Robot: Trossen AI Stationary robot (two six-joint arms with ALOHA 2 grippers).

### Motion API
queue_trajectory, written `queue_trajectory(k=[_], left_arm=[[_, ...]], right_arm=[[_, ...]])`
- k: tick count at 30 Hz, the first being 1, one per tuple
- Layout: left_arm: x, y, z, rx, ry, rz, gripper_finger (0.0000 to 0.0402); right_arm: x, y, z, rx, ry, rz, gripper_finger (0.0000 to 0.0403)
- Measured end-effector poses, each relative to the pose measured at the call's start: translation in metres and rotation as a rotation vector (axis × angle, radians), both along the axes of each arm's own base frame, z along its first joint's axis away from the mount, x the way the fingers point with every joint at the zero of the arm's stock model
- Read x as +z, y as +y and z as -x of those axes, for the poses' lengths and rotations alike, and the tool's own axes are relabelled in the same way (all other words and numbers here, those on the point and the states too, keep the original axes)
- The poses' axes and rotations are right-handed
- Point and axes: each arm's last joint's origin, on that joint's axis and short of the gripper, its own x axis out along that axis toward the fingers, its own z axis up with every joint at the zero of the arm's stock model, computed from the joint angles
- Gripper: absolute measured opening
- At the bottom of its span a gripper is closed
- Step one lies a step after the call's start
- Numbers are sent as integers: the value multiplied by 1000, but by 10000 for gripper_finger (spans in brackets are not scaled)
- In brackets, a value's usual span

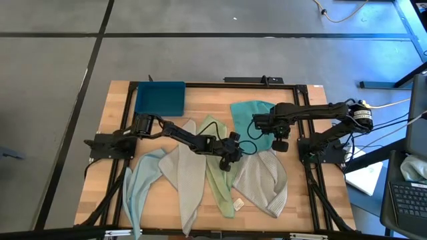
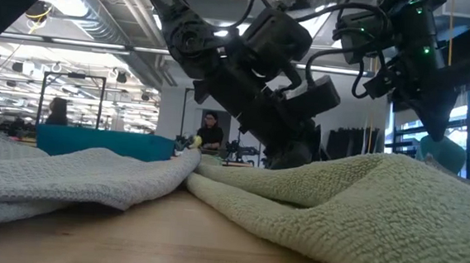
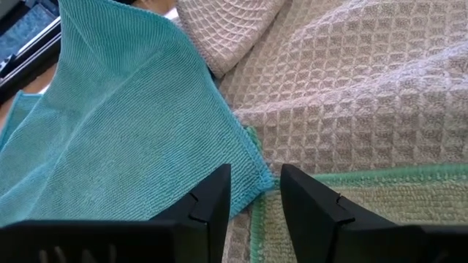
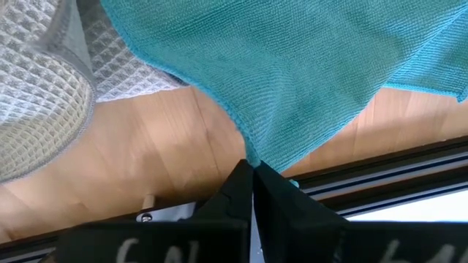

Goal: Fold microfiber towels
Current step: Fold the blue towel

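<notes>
Pale green towel (image 2: 362, 207) filled the foreground of the low view, a grey waffle towel (image 2: 66, 178) beside it on the counter (image 2: 127, 244); both arms hung above, the left jaw tips hidden behind the cloth, and the dark blue tray (image 2: 101, 143) sat far back.

From the high view, four towels lay fanned and unfolded: pale blue (image 1: 141, 183), grey (image 1: 187, 180), pale green (image 1: 220, 177) and a second grey (image 1: 263, 183). The teal towel (image 1: 250, 120) sat bunched behind them between the arms. The left gripper (image 1: 230, 157) was at mid-counter, the right gripper (image 1: 280, 143) at the teal cloth's far side. No towel looked folded, so nearly all the work remained.

In the left wrist view, the left gripper (image 3: 256, 197) had its jaws apart, straddling a corner of the teal towel (image 3: 131, 124) but not yet clamped on it.

In the right wrist view, the right gripper (image 4: 252, 183) had its jaws together, pinching another teal corner (image 4: 292, 66). How much cloth sat between them was hard to see.
</notes>
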Motion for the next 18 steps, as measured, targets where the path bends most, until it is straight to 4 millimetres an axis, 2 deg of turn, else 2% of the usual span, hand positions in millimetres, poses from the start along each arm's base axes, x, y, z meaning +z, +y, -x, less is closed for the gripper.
queue_trajectory(k=[9,18], left_arm=[[-1,-1,0,7,1,7,97],[-1,-3,1,33,0,14,33]], right_arm=[[0,0,0,0,-4,1,10],[0,0,0,-2,-6,-7,10]])
